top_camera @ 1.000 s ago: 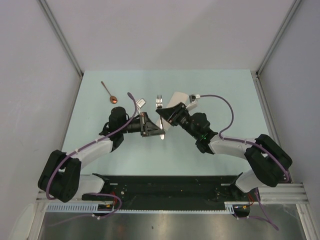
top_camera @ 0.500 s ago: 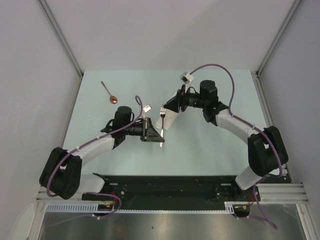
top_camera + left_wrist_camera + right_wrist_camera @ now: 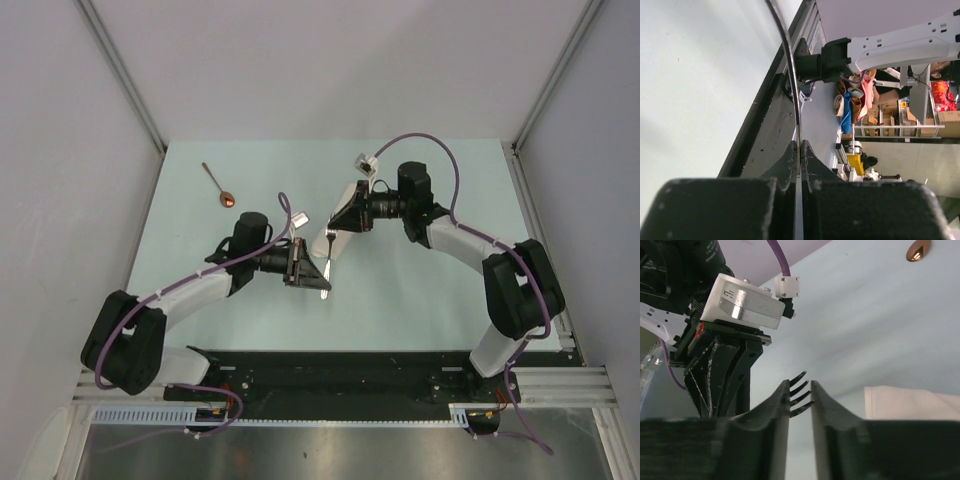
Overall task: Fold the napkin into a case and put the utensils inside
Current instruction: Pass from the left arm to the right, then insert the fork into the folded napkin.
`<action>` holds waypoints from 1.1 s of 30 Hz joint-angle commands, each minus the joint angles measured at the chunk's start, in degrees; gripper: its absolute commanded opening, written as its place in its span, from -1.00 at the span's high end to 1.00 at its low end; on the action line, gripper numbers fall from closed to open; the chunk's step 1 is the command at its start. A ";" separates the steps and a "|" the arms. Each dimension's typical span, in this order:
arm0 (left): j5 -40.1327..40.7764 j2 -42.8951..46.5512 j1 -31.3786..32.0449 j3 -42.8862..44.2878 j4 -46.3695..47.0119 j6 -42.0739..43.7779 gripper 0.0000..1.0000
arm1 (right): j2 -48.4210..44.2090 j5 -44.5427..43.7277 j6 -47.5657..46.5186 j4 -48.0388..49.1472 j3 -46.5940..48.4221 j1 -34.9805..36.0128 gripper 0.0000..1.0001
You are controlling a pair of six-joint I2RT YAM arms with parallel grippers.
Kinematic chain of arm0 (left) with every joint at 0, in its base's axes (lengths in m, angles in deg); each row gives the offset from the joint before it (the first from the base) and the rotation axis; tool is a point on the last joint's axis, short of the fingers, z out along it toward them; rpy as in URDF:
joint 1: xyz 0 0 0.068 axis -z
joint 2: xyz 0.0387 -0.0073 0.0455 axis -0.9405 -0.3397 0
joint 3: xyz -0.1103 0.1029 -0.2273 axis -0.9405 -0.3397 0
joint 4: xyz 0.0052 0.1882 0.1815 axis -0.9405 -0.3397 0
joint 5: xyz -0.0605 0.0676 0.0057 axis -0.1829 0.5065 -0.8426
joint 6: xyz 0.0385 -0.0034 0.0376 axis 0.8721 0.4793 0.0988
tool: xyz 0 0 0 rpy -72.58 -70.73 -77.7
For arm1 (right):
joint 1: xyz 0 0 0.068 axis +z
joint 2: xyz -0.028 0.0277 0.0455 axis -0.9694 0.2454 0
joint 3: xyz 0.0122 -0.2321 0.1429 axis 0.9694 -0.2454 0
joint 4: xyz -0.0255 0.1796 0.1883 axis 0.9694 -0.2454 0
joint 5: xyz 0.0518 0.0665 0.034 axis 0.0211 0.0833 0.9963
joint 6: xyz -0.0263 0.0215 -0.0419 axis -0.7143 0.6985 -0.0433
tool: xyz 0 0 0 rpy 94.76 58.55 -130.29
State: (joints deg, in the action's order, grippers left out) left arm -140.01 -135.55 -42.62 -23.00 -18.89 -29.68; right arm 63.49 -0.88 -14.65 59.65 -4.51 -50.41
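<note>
left pincer [image 3: 310, 274] clamped on fork [image 3: 326, 266] handle, presenting tines between narrow jaws of right pincer [image 3: 800, 386], likely for handover; grip there unconfirmed.

The pale mint-green counter [image 3: 420, 300] is enclosed on three sides by plain light grey walls: a back wall [image 3: 330, 70], a left wall [image 3: 60, 200] and a right wall [image 3: 600, 200], joined at the corners by slanting aluminium posts [image 3: 122, 75]. The scene is lit softly and evenly, and only faint shadows are cast. A brushed metal sheet [image 3: 330, 450] is seen below the near edge. In the left wrist view a room beyond is shown, with a metal rack [image 3: 900, 127], cardboard boxes [image 3: 950, 119] and coloured cloths [image 3: 867, 92].
</note>
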 commanded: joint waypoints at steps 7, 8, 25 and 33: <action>3.86 -3.94 -0.02 8.33 -7.84 6.90 0.64 | 3.95 0.73 4.08 7.04 3.42 -2.44 1.00; 5.10 -4.56 -0.37 9.12 -7.86 6.38 0.45 | 4.12 -0.24 3.99 6.87 3.33 -2.88 1.00; 27.26 -25.21 -4.68 23.63 -6.98 -5.58 0.76 | 24.33 -25.12 -9.01 -9.21 28.35 -18.00 1.00; 27.97 -31.71 -4.68 27.85 -7.86 -4.70 0.79 | 32.94 -23.54 -12.27 -13.78 41.73 -19.06 1.00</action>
State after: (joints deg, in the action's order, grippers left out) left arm -112.90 -165.21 -47.40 1.79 -27.70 -34.34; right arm 94.22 -24.82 -23.46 48.48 29.83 -68.96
